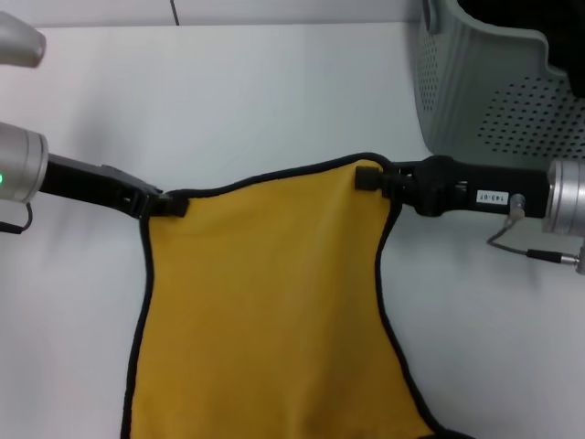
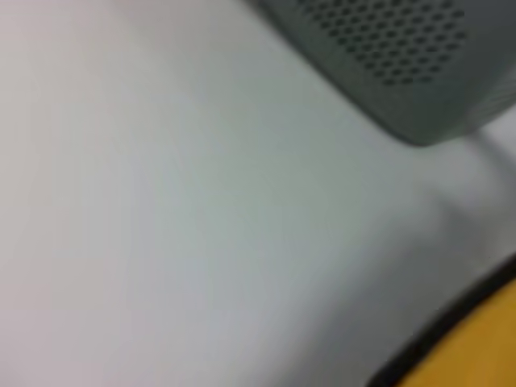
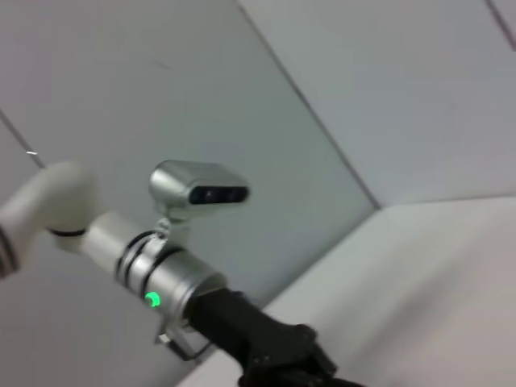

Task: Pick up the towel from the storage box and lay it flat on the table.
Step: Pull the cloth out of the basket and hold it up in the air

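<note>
Between the two grippers, in the head view, I saw the towel (image 1: 274,311) stretched out with its yellow face toward the camera and its black-edged upper hem sagging slightly. The left gripper (image 1: 169,205) was clenched on the upper left corner. The right gripper (image 1: 368,176) was clenched on the upper right corner, which sat a little higher in that view. The cloth ran down from both corners past the lower edge of the view, above the white table (image 1: 228,101); I could not tell whether any part of it touched the surface. The storage box (image 1: 484,91) stood at the far right of the table, just beyond the right gripper, apart from the towel. The left wrist view showed one black-edged towel corner, bare tabletop and the box's perforated wall. The right wrist view showed the left arm (image 3: 161,274) against a grey wall (image 3: 121,81).
</note>
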{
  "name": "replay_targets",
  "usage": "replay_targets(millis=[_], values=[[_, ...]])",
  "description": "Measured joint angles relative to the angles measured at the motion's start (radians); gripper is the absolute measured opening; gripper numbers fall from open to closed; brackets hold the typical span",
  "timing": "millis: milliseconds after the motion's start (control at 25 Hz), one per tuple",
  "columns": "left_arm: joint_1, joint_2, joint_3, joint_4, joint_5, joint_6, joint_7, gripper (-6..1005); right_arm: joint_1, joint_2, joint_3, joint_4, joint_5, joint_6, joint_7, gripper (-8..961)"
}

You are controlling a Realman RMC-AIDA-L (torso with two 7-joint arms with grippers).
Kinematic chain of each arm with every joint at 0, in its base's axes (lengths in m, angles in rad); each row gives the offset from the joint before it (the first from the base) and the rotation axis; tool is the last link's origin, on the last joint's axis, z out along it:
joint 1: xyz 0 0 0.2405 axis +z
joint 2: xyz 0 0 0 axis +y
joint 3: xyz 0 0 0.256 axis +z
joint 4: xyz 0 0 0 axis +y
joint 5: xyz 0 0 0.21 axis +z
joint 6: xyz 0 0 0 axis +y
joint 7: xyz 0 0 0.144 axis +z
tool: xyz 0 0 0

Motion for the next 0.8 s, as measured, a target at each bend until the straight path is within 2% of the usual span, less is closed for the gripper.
replay_targets(millis=[240, 480, 600, 800], values=[[-0.005, -0.004, -0.002, 0.008, 0.021, -0.061, -0.006, 28, 0.006, -0.005, -0.001, -0.031, -0.014, 0.108, 0.016, 54], [-0.011, -0.009, 0.002, 0.049, 0.019, -0.109, 0.006, 29, 0.042, 0.0, -0.013, -0.06, -0.076, 0.198, 0.045, 66], [-0.026, -0.018, 0.004, 0.05, 0.025, -0.13, 0.025, 29, 0.052, 0.002, -0.054, -0.077, -0.083, 0.252, 0.066, 72], [-0.031, -0.02, 0.004, 0.051, 0.034, -0.165, 0.032, 29, 0.047, 0.004, -0.168, -0.13, -0.083, 0.391, 0.086, 83]])
